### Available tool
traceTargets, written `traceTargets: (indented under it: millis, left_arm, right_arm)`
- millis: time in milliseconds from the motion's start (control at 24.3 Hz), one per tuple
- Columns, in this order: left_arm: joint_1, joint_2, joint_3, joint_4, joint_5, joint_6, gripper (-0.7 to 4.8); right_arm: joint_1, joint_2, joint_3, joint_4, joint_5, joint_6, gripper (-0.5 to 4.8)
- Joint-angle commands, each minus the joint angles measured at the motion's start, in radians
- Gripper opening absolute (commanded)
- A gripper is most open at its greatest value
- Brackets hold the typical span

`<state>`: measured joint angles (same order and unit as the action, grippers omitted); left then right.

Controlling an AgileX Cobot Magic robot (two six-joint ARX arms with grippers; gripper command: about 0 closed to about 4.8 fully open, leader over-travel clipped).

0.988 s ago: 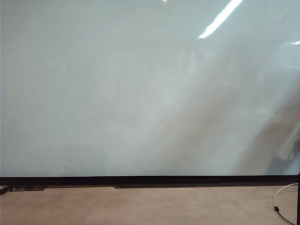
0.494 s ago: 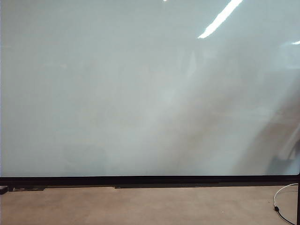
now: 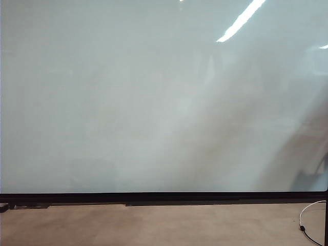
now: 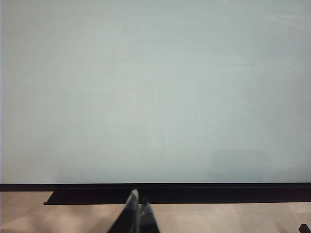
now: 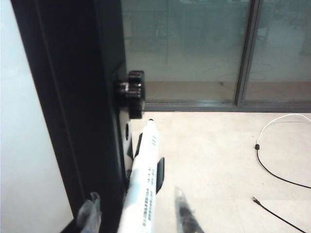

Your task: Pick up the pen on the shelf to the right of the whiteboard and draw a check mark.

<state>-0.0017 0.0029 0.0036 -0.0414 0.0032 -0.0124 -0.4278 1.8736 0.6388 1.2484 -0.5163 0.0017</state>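
Whiteboard [image 4: 155, 97]: left claw [image 4: 138, 208]; pen [image 5: 144, 177]: right claw [image 5: 136, 211].

Tight squeeze at the whiteboard's black frame

Right gripper [image 5: 136, 213] straddles the pen [image 5: 142, 184], whose barrel runs just beside the frame [image 5: 73, 97], with a black knob [image 5: 131, 92] jutting out beyond its tip; away from the frame, open floor, only a thin cable [image 5: 272, 155] there.
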Motion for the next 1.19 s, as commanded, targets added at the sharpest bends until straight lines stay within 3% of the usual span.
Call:
traceTargets:
  millis: [41,206,329,494,535,700,782,1194]
  left_arm:
    - [0.000,0.000,0.003,0.013,0.000,0.005,-0.05]
    - [0.000,0.000,0.003,0.013,0.000,0.005,-0.04]
    - [0.000,0.000,0.003,0.013,0.000,0.005,-0.05]
    - [0.000,0.000,0.003,0.013,0.000,0.005,-0.04]
    - [0.000,0.000,0.003,0.013,0.000,0.005,-0.04]
    - [0.000,0.000,0.003,0.013,0.000,0.005,-0.04]
    - [0.000,0.000,0.003,0.013,0.000,0.005,-0.04]
    - [0.000,0.000,0.003,0.013,0.000,0.005,-0.04]
  right_arm:
    - [0.001,-0.003,0.002,0.012,0.002,-0.001,1.98]
    - [0.001,-0.003,0.002,0.012,0.002,-0.001,1.93]
    - [0.001,-0.003,0.002,0.012,0.001,-0.001,1.50]
    - [0.001,-0.003,0.002,0.012,-0.002,-0.001,1.31]
    - [0.001,-0.003,0.002,0.012,-0.003,-0.001,0.83]
    - [0.003,-0.003,0.002,0.012,-0.005,-0.002,0.45]
    - [0.003,-0.003,0.002,0.013,-0.011,-0.001,-0.10]
    - [0.000,-0.008,0.000,0.072,-0.024,0.014,-0.09]
